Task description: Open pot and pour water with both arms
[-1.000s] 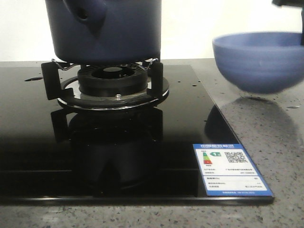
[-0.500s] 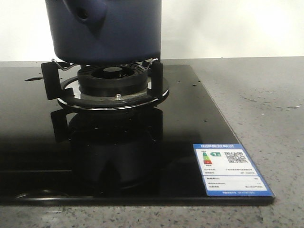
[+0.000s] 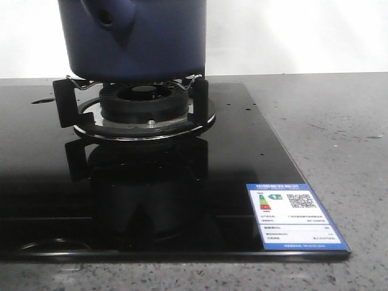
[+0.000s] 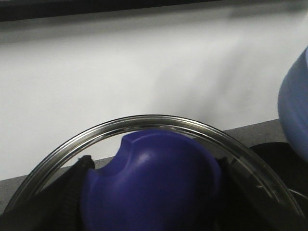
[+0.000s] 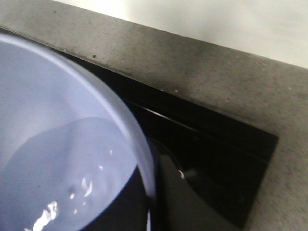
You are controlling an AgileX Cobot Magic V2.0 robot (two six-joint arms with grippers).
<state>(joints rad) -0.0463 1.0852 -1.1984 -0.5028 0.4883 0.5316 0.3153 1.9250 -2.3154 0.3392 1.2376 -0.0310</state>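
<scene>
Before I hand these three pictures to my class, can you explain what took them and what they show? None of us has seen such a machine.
A two-armed robot took them. One camera looks forward over a black glass hob, where a dark blue pot sits on a gas burner. The other two cameras ride on the wrists. The left wrist's looks down on a glass lid with a blue knob; the claw itself is visible, gripping the knob. The right wrist's shows a pale blue bowl holding water, tipped above the hob; that claw's dark fingers show at the bowl's rim.
</scene>
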